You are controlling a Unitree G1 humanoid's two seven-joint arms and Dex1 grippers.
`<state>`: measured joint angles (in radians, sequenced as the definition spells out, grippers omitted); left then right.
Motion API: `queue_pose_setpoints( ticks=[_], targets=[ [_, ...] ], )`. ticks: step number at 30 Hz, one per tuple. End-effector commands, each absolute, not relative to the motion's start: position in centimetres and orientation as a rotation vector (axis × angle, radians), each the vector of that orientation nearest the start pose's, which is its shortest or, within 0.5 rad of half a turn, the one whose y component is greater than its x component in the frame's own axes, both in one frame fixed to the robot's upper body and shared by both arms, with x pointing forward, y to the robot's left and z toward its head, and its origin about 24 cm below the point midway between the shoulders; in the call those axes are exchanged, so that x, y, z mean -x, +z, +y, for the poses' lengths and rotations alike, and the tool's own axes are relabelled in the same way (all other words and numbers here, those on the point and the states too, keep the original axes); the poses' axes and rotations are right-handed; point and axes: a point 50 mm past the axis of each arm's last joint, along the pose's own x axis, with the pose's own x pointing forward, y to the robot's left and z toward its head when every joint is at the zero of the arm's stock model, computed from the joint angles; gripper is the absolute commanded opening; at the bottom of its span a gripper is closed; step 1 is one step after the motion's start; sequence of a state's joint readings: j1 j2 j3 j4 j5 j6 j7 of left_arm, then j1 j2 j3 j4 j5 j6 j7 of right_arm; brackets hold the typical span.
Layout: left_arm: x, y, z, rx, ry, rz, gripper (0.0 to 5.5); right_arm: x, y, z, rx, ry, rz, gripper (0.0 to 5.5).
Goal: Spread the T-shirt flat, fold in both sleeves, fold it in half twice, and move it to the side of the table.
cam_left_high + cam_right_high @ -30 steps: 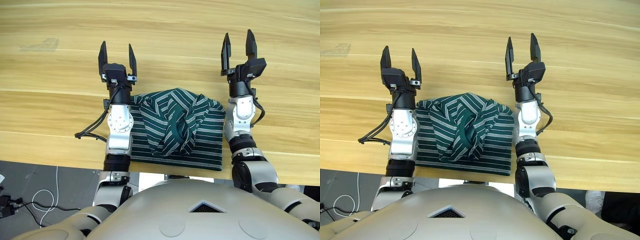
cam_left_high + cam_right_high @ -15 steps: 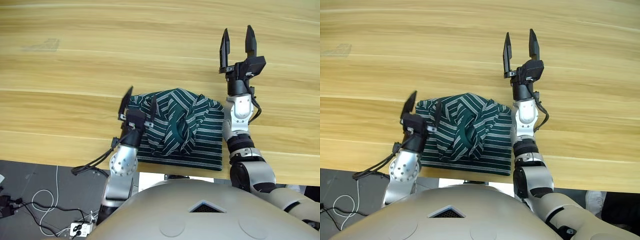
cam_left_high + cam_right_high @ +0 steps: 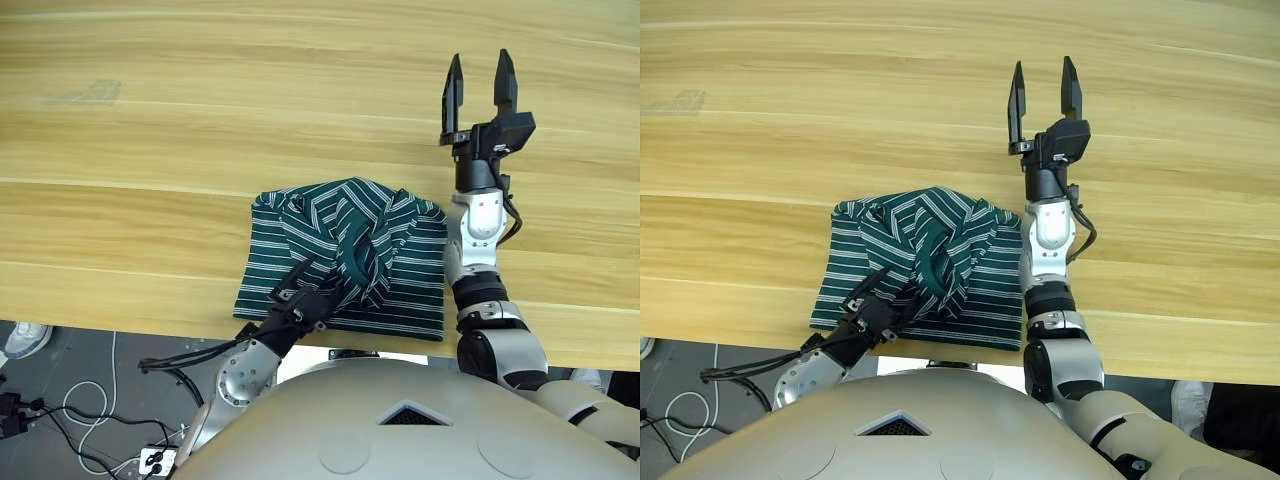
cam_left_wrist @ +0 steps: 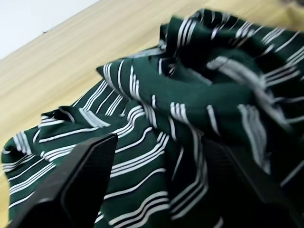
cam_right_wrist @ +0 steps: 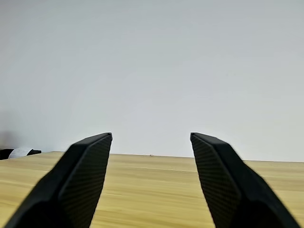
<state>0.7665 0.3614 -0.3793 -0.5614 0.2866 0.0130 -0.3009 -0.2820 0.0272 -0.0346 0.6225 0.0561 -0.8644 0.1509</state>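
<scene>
A dark green T-shirt (image 3: pixel 345 250) with white stripes lies bunched, with a knot-like twist in its middle, near the table's front edge. My left gripper (image 3: pixel 312 290) is low over the shirt's near left part, open, coming in from below the table edge. In the left wrist view its fingers (image 4: pixel 85 180) stand wide apart with rumpled shirt (image 4: pixel 213 71) cloth between and beyond them; whether they touch it I cannot tell. My right gripper (image 3: pixel 479 85) is open and empty, pointing away over bare wood past the shirt's far right corner, as in the right wrist view (image 5: pixel 151 137).
The wooden table (image 3: pixel 200 130) stretches far and to both sides of the shirt. Its front edge (image 3: pixel 120 315) runs just in front of the shirt's near hem. Cables (image 3: pixel 80 400) lie on the floor below at the left.
My left arm has drawn back from beside the shirt's far left corner and dropped to the near edge, its gripper now over the shirt's front left. The right arm has barely moved.
</scene>
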Motion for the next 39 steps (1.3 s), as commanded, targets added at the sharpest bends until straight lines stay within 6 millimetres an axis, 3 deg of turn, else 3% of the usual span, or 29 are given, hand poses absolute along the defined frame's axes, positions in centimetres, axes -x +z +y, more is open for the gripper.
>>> queue_pose_setpoints(
  ticks=[1, 21, 29, 39],
  targets=[
    [-7.7, 3.2, 12.0, -0.340, -0.676, 0.295, 3.28, -28.2, 5.6, -12.7, -0.046, 0.152, -0.519, 3.06],
    [-6.6, 4.1, 11.9, -0.403, -0.838, 0.238, 3.28, -28.2, 5.8, -12.7, -0.043, 0.153, -0.521, 3.06],
    [-7.5, 2.9, 11.2, -0.488, -0.830, 0.229, 3.28, -28.3, 5.8, -12.6, -0.042, 0.153, -0.521, 3.06],
    [-7.7, 2.4, 10.5, -0.462, -0.820, 0.238, 3.28, -28.3, 5.8, -12.5, -0.043, 0.156, -0.522, 3.06]
  ],
)
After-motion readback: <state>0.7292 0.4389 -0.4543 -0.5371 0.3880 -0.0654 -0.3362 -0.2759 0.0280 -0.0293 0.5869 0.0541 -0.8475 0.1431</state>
